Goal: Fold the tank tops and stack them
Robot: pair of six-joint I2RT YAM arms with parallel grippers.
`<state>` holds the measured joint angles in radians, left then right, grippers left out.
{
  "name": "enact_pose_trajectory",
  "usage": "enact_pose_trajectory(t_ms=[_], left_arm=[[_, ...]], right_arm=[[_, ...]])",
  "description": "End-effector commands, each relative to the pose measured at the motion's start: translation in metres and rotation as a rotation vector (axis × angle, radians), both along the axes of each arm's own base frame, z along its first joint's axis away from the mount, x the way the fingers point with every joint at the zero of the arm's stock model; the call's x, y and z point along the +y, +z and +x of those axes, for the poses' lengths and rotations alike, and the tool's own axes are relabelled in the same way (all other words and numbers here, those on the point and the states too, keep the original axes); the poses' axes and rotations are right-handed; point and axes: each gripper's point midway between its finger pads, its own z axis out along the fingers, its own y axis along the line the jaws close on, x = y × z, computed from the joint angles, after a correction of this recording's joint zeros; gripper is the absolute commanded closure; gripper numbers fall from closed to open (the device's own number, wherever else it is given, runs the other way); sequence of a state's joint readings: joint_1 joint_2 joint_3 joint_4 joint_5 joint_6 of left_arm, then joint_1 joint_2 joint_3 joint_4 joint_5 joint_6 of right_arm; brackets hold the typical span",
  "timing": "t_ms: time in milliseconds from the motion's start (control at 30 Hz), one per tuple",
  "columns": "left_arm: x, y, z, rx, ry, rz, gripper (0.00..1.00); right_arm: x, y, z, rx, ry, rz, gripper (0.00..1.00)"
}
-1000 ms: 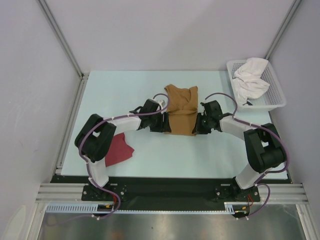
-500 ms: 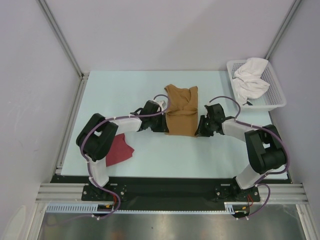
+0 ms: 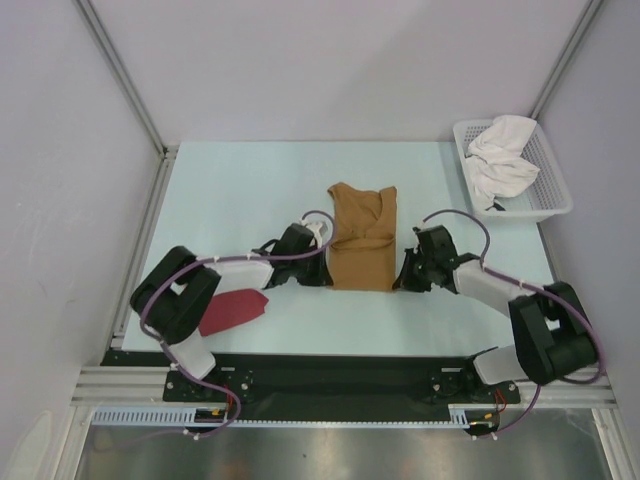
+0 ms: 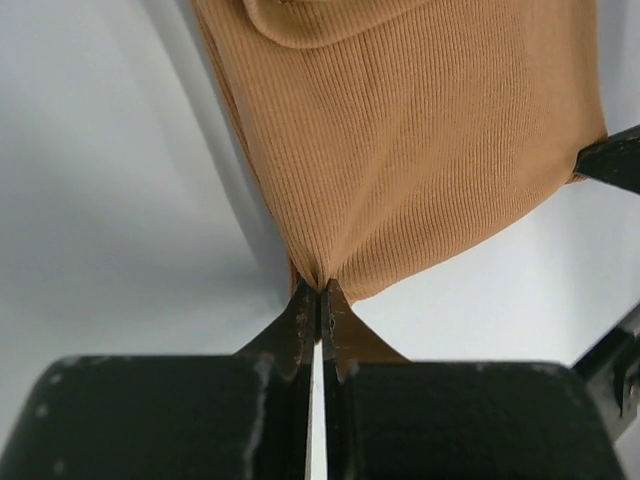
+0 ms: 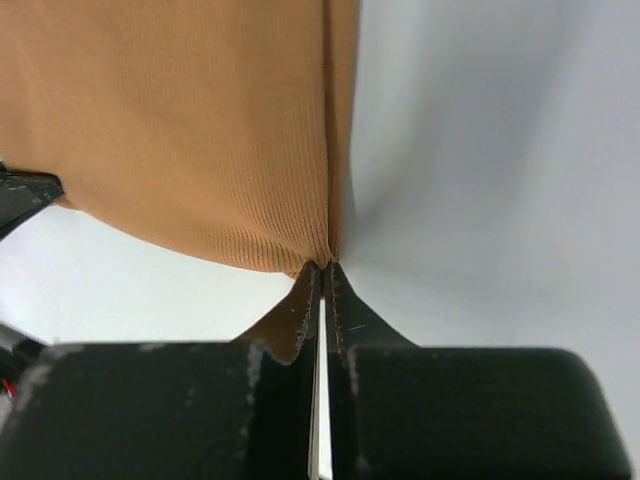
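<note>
The tan-brown tank top (image 3: 360,235) lies folded lengthwise in the middle of the table, neck end away from the arms. My left gripper (image 3: 326,272) is shut on its near left corner (image 4: 320,280). My right gripper (image 3: 398,275) is shut on the near right corner (image 5: 322,258). Between the two grips the hem (image 4: 470,235) is stretched and lifted off the table. The dark red tank top (image 3: 232,310) lies folded flat at the near left, partly under the left arm.
A white mesh basket (image 3: 550,185) with white cloth (image 3: 500,160) in it stands at the far right. Frame posts rise at both far corners. The black base rail (image 3: 340,375) runs along the near edge.
Both grippers closed on the near corners of the tan-brown tank top and drew them toward the near edge. The top slid a little nearer with them.
</note>
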<state>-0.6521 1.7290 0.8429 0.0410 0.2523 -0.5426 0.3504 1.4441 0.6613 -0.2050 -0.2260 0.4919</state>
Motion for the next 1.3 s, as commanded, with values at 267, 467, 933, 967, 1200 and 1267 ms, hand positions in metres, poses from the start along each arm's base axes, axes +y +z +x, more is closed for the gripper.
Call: enact_pose_trajectory(t_ms=[267,467,933,967,1200,1267], left_arm=[[0.033,-0.008,-0.085,0.013,0.051,0.019,0.96],[0.045,-0.003,-0.094,-0.010,0.055,0.051,0.66],[0.022,0.092,-0.091,-0.196,0.080,-0.146,0.54],[0.016,0.096,-0.093,-0.187,0.058,-0.173,0.55],[-0.023,0.096,-0.087,-0.156,0.013,-0.251,0.63],[-0.032,0.094,-0.086,-0.153,0.004,-0.273,0.64]], right_arm=[[0.004,0.019,-0.085,-0.009,-0.037,0.002,0.85],[-0.004,0.042,-0.084,-0.116,-0.056,0.019,0.61],[0.090,0.107,-0.045,-0.280,0.152,0.447,1.00],[0.098,0.107,-0.040,-0.289,0.167,0.476,1.00],[0.131,0.096,-0.030,-0.299,0.205,0.515,1.00],[0.138,0.092,-0.030,-0.300,0.212,0.531,1.00]])
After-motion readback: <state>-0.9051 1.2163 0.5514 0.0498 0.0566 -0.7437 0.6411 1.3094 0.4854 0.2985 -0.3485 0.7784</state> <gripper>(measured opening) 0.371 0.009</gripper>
